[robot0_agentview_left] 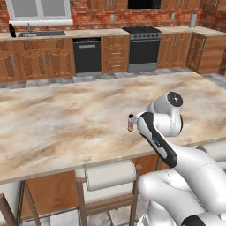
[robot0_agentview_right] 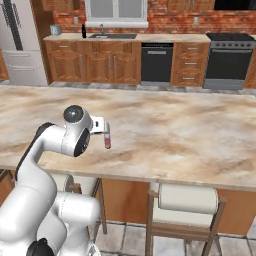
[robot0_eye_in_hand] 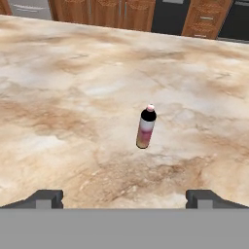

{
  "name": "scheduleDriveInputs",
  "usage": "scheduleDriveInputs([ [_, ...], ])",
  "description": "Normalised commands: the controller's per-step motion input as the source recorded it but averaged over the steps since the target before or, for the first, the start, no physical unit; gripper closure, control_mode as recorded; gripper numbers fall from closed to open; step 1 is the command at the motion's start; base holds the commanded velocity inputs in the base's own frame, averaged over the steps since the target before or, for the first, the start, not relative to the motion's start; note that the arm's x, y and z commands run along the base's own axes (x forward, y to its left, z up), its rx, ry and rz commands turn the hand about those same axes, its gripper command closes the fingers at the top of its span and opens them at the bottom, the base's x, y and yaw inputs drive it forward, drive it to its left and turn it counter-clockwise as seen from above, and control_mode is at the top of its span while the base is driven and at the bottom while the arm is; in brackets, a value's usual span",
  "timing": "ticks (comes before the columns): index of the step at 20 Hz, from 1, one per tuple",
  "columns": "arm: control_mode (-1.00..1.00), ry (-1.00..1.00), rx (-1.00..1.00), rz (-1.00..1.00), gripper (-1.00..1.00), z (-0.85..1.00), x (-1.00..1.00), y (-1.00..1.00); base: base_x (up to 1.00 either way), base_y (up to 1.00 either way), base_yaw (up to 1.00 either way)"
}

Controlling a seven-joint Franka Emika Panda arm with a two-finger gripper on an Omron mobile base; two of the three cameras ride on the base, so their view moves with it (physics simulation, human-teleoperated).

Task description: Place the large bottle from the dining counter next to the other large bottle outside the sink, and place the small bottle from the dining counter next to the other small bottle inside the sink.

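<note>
The small bottle (robot0_eye_in_hand: 146, 127) stands upright on the dining counter (robot0_eye_in_hand: 73, 97); it has a tan-pink body, a dark shoulder and a pale cap. In the base views the small bottle (robot0_agentview_left: 130, 122) (robot0_agentview_right: 107, 136) sits just ahead of my hand. My gripper (robot0_eye_in_hand: 125, 199) hangs open above and short of it, fingertips (robot0_eye_in_hand: 44, 198) wide apart with nothing between them. Far off, the other large bottle (robot0_agentview_left: 12, 31) (robot0_agentview_right: 83, 31), black, stands beside the sink (robot0_agentview_left: 42, 33) (robot0_agentview_right: 112, 36). The large bottle from the dining counter is out of view, and the sink's inside is hidden.
Stools with white roll backs (robot0_agentview_left: 110, 176) (robot0_agentview_right: 187, 200) line the dining counter's near edge. Across the aisle stand wooden cabinets, a dishwasher (robot0_agentview_left: 87, 55) and a stove (robot0_agentview_left: 143, 48). A fridge (robot0_agentview_right: 17, 40) is at the far left.
</note>
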Motion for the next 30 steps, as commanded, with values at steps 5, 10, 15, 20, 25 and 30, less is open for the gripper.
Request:
scheduleDriveInputs([
  [5, 1.00, 0.00, 0.00, 0.00, -1.00, 0.00, 0.00, 0.00, 0.27, 0.00, 0.00],
  [10, 1.00, 0.00, 0.00, 0.00, -1.00, 0.00, 0.00, 0.00, 0.33, 0.00, 0.00],
  [15, 1.00, 0.00, 0.00, 0.00, -1.00, 0.00, 0.00, 0.00, 0.20, 0.00, 0.00],
  [20, 1.00, 0.00, 0.00, 0.00, -1.00, 0.00, 0.00, 0.00, 0.12, 0.00, 0.00],
  [25, 1.00, 0.00, 0.00, 0.00, -1.00, 0.00, 0.00, 0.00, 0.09, 0.00, 0.00],
  [30, -1.00, 0.00, 0.00, 0.00, -1.00, -0.08, 0.01, 0.00, 0.04, 0.00, 0.00],
])
